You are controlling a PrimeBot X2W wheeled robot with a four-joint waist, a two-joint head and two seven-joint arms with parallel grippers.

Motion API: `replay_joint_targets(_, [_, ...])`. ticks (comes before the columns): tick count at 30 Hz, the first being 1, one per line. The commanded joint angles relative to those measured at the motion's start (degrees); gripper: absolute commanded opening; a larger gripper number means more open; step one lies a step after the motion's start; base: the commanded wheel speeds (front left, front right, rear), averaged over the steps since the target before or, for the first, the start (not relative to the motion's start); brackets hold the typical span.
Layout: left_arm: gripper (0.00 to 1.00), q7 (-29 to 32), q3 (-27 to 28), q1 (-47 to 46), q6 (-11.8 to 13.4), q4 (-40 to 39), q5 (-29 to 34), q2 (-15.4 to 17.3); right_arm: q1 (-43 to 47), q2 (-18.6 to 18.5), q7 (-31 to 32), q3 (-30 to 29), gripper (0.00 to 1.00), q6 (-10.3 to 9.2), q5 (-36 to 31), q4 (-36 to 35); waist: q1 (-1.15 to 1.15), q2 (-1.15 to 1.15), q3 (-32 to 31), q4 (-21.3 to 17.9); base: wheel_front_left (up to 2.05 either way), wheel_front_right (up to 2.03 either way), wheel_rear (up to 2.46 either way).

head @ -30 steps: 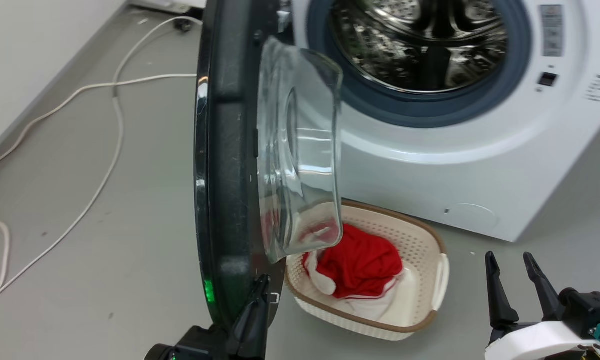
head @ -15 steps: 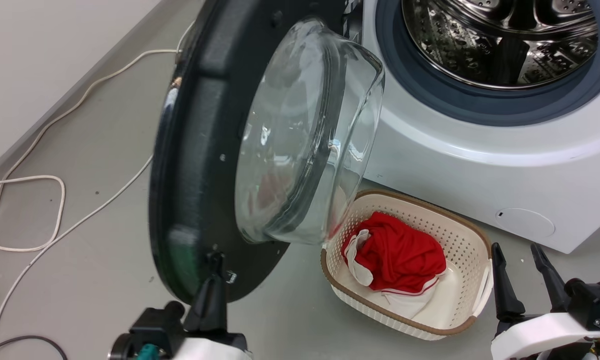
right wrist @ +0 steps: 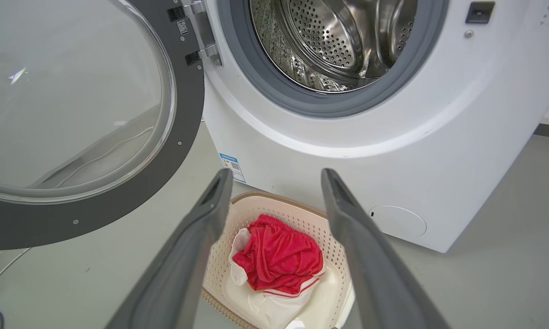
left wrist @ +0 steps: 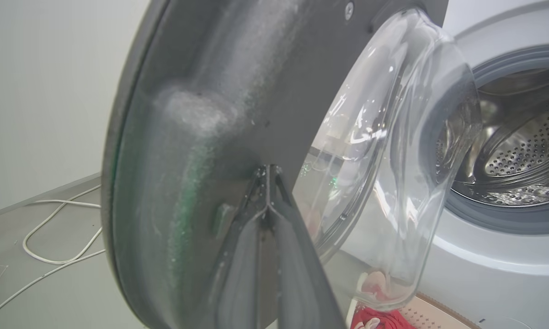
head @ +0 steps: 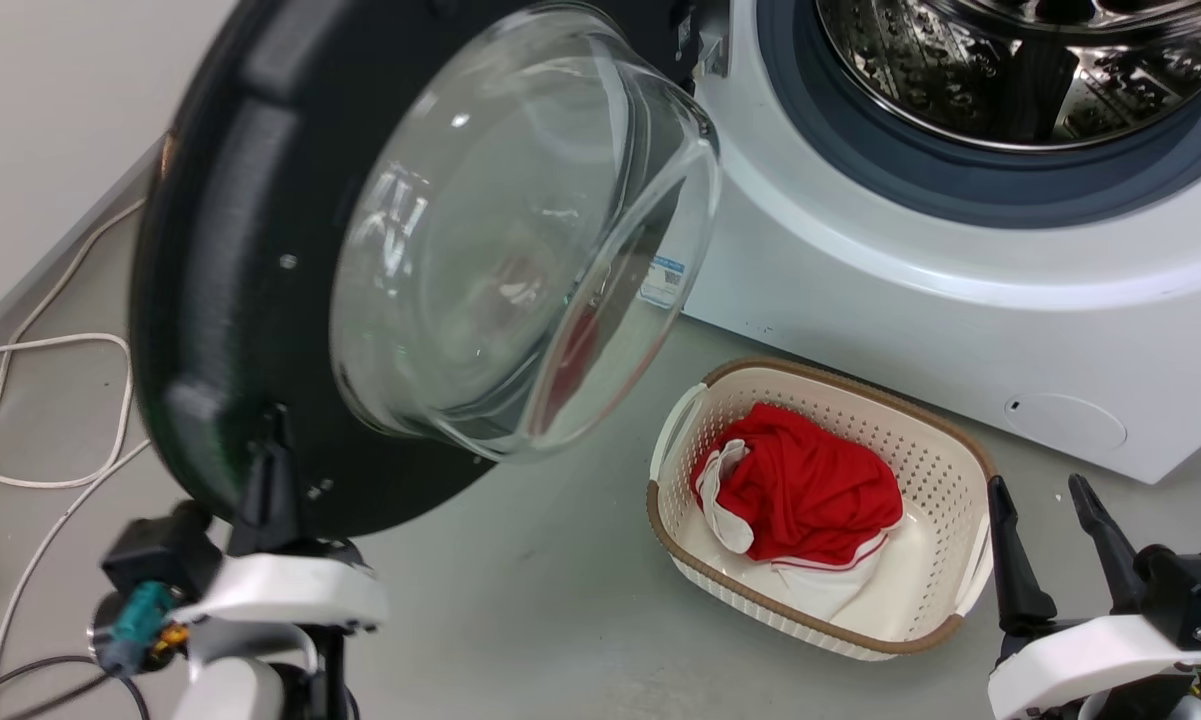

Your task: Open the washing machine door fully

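Washing machine door (head: 230, 300) stands swung wide, left of the washing machine (head: 910, 300), drum exposed. Left gripper (head: 278, 425) has fingers pressed together, tips on the door's inner face, probably to push it; a latch pinch is unclear. Right gripper (head: 1037, 485) is spread, idle near the basket (head: 960, 452).

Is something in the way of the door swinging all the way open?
Nothing visible does. Left of the door lie thin white cables, flat on the floor, with a wall farther off. The basket sits on the door's other side.
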Motion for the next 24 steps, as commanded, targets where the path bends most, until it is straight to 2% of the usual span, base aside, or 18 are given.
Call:
replay_joint_targets(1, [0.0,-0.34,1.52,-1.63,-0.07,0.8,-0.24,0.62,-0.9,0.1,0.13,-0.09,1.0,-0.04,-0.45,-0.5,0.0,0.0,0.54,-0.26,0.0,0.0,0.0])
replay_joint_targets(6, [0.0,-0.48,6.41,-5.66,-1.63,3.93,-0.83,1.71,-1.09,0.1,0.37,-0.38,1.0,-0.04,-0.67,-0.95,0.0,0.0,1.74,-0.67,0.0,0.0,0.0])
replay_joint_targets(13, [0.0,-0.44,11.73,-12.0,-5.9,11.25,-1.63,3.77,-1.91,0.1,0.57,-0.59,1.0,-0.04,-0.84,-1.06,0.0,0.0,2.97,-0.95,0.0,0.0,0.0])
replay_joint_targets(24, [0.0,-0.37,13.22,-23.09,-11.51,29.7,-2.59,9.15,-2.93,0.1,-0.03,0.33,1.0,-0.03,-0.17,-0.13,0.0,0.0,4.39,-2.25,0.0,0.0,0.0])
